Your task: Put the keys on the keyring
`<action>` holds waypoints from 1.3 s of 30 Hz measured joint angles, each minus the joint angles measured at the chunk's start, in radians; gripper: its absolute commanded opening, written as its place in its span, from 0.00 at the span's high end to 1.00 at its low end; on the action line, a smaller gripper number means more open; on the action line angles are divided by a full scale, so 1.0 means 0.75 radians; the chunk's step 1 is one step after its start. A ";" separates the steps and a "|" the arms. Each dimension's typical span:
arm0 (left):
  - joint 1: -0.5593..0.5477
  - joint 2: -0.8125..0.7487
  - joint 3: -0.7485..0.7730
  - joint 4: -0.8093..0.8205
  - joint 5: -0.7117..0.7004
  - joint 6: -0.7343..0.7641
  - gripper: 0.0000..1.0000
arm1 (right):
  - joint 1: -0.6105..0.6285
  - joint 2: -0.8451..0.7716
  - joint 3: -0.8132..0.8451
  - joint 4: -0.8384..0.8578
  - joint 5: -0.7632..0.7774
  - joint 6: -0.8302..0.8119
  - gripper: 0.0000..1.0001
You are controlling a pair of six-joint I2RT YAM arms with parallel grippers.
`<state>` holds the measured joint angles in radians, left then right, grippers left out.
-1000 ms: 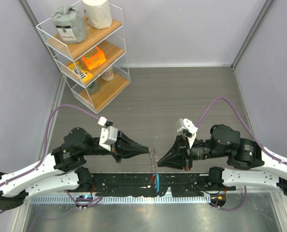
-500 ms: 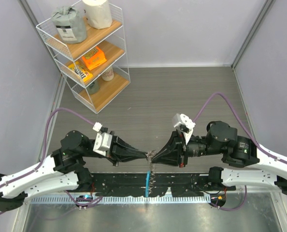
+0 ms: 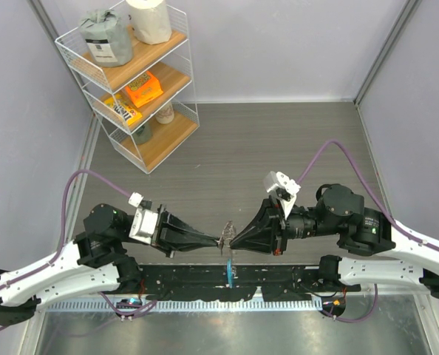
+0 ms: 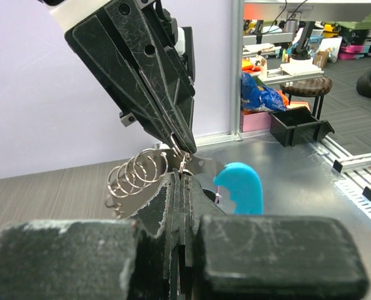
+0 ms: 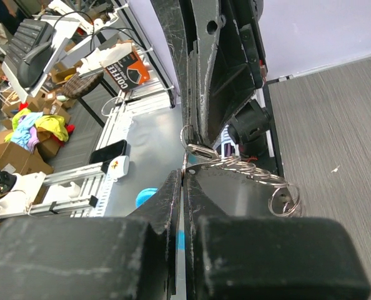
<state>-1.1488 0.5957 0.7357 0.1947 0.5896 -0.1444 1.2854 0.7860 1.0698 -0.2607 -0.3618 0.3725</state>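
Observation:
My left gripper (image 3: pixel 220 241) and right gripper (image 3: pixel 233 239) meet tip to tip above the table's near edge. Between them hangs the silvery bunch of keys (image 3: pixel 227 228), with the keyring's blue tag (image 3: pixel 229 275) dangling below. In the left wrist view my left gripper (image 4: pixel 180 178) is shut on thin metal of the keyring. Several loose rings (image 4: pixel 135 174) and flat keys (image 4: pixel 138 200) lie to its left and the blue tag (image 4: pixel 240 190) to its right. In the right wrist view my right gripper (image 5: pixel 184 176) is shut on a flat key (image 5: pixel 235 190). The red tag is hidden.
A white wire shelf rack (image 3: pixel 127 81) with packets and rolls stands at the back left. A black rail (image 3: pixel 278 285) runs along the near edge under the grippers. Grey walls close in the left and right sides.
The two grippers have come together tip to tip. The left arm has drawn down and to the left. The bunch and its blue tag have shifted left.

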 measured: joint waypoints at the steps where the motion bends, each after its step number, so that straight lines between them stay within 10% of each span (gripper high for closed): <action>1: 0.000 -0.001 -0.002 0.003 0.004 0.000 1.00 | 0.000 0.001 0.000 0.008 -0.006 0.002 0.94; 39: 0.000 -0.007 -0.020 0.107 0.037 -0.021 1.00 | 0.000 0.006 -0.050 0.161 -0.041 0.071 0.94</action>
<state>-1.1488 0.5903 0.7208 0.2749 0.6170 -0.1600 1.2854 0.7902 1.0325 -0.1402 -0.3927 0.4255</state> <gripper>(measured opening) 0.035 0.070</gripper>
